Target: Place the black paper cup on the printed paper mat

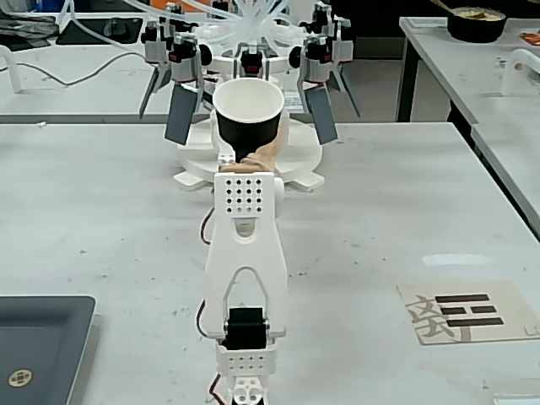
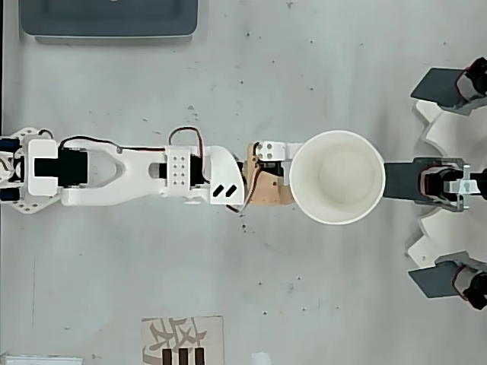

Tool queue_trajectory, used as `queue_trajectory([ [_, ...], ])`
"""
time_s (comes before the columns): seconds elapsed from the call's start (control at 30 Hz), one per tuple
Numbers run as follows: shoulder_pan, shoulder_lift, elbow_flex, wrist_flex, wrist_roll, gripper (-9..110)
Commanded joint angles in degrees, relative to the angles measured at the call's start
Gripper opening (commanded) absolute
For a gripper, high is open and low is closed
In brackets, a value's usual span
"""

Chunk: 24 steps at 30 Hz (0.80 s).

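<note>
Tabletop point(image 1: 101, 211): the printed paper mat point(image 1: 467, 312) lies at its near right in the fixed view, cut off by the bottom edge overhead. The black paper cup point(image 1: 248, 126) is upright, raised, far from the mat; judge it light and crushable, so grip its lower wall gently. The tool point(image 2: 288, 172) is visible at the cup, closed on its wall
</note>
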Motion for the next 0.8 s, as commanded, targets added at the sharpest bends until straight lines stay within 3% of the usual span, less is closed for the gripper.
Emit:
queue_trajectory([
  [0.0,7.6,6.4,9.0,-3.1,-5.7,12],
  [0.77,6.9,14.1,17.3,-3.4,-5.1,13],
])
